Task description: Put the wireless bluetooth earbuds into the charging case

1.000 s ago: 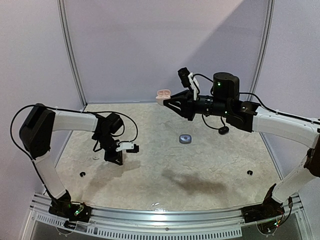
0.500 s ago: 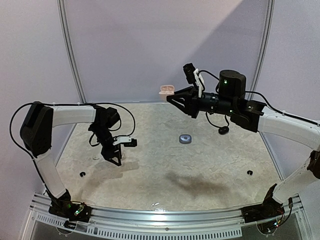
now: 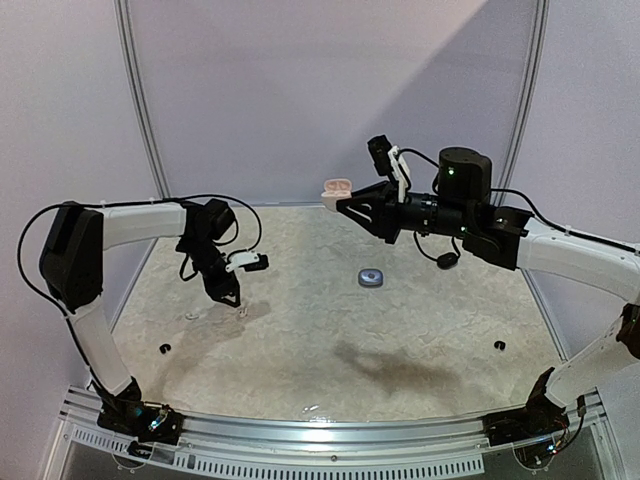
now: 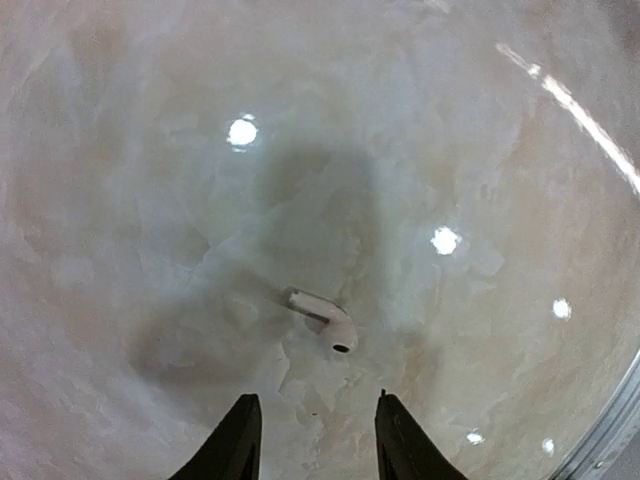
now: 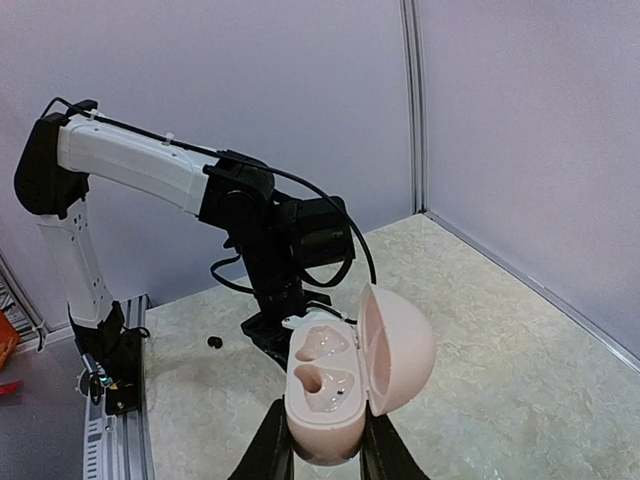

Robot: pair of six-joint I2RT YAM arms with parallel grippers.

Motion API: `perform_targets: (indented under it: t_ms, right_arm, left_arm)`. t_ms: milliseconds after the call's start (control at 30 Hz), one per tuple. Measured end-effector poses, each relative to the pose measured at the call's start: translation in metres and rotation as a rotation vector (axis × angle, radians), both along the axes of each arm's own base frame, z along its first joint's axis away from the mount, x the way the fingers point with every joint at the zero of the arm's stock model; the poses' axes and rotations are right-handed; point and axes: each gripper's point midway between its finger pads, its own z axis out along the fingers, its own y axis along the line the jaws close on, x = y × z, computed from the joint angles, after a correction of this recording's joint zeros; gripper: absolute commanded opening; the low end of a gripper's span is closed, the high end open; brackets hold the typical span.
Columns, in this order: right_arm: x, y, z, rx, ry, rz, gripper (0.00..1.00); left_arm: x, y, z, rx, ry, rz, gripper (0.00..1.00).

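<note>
While the left claw [image 4: 315, 447] hangs low over the surface [image 3: 400, 350] at about 9 o'clock, its two dark fingers stand apart with nothing between them. Seen from its own wrist camera, a single white earbud [image 4: 325, 322] lies flat on the pale marbled top just past the tips, at 12 o'clock from them and not touching either finger. Its stem points toward 10 o'clock and its rounded head, with a small dark opening, toward 4 o'clock.

Up at about 12 o'clock, well above the surface, the right claw [image 3: 345, 201] is stretched out sideways toward 9 o'clock and is clamped on the charging case [image 5: 345, 385]. The case is a pale pink pebble gripped low on its body by both fingers. Its lid is swung open to the 3 o'clock side and the two moulded wells face up. No bud sits in either well. From above, the case [image 3: 335, 188] shows as a small pink shape at the very tip of the claw.

Near the middle of the surface, a touch toward 1 o'clock, a small grey case [image 3: 371, 278] lies closed on its own, well apart from both arms. Two tiny black bits sit nearer the front, one at 8 o'clock [image 3: 165, 348] and one at 4 o'clock [image 3: 499, 345]; they are too small to identify.
</note>
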Motion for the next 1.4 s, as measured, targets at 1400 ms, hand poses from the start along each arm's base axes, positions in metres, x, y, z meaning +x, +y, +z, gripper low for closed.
perform_targets:
  t_ms: [1400]
  right_arm:
    - [0.000, -0.001, 0.001, 0.008, 0.017, -0.008, 0.04]
  left_arm:
    - [-0.029, -0.008, -0.012, -0.003, -0.099, -0.675, 0.36]
